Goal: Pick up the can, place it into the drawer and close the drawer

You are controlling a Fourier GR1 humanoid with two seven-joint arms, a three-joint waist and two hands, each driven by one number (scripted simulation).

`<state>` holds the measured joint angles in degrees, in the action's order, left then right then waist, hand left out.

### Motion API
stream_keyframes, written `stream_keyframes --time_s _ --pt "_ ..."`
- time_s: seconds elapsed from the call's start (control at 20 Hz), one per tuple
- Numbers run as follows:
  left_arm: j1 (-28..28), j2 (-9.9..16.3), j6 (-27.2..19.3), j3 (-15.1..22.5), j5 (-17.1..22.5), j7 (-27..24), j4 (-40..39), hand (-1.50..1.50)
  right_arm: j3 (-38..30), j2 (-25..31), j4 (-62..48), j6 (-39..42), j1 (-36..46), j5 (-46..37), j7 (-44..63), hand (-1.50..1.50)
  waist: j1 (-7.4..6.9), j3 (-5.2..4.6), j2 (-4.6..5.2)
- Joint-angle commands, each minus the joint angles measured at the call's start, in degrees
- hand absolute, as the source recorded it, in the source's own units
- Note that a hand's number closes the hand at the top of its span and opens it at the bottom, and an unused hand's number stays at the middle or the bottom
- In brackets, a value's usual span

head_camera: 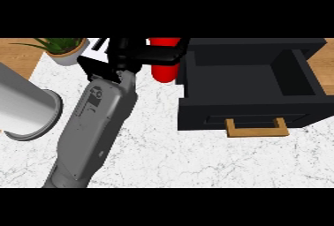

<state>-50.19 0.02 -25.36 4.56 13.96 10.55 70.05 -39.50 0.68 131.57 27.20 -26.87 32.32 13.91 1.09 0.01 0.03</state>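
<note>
Just white marble counter (195,159), wood beyond.

We see a white marbled bench (195,159) with wood (20,57) showing at its far left and far right corners. A potted plant (62,49) stands at the far left. Nearer, a pale grey cylinder (26,110), perhaps a canister, lies at the left edge.

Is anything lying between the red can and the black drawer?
No. In the head view the can stands right beside the drawer's left wall, with nothing lying between them; a hand is at the can.
</note>
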Motion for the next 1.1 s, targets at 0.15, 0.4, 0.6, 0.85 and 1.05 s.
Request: stream_keyframes --time_s 0.15,0.4,0.6,0.85,1.05 --pt "-11.43 0.06 -2.05 -1.73 0.96 -1.41 -12.43 1.50 -0.05 0.15 0.33 -0.52 1.26 0.90 0.80 -1.50 0.26 0.00 0.11" --pt "-16.96 -0.02 -8.87 5.84 8.03 -4.50 -17.41 1.50 -0.61 2.02 -1.08 -1.63 3.45 0.56 2.16 -1.50 0.89 0.01 0.18" --pt "-20.94 -0.02 -7.53 5.40 10.78 -5.41 -22.15 1.50 1.02 0.24 -1.60 -2.05 4.94 -2.47 2.00 -1.50 0.81 0.02 0.31" --pt "-24.52 -0.02 -8.63 7.80 16.15 -10.06 -28.69 1.50 2.37 0.43 0.22 -3.49 6.22 -1.90 3.87 -1.50 1.64 0.03 0.50" --pt "-27.88 -0.02 -12.58 11.90 20.25 -9.72 -31.79 1.50 1.46 1.84 1.69 -2.66 5.31 -0.38 4.61 -1.50 2.41 0.04 0.47"
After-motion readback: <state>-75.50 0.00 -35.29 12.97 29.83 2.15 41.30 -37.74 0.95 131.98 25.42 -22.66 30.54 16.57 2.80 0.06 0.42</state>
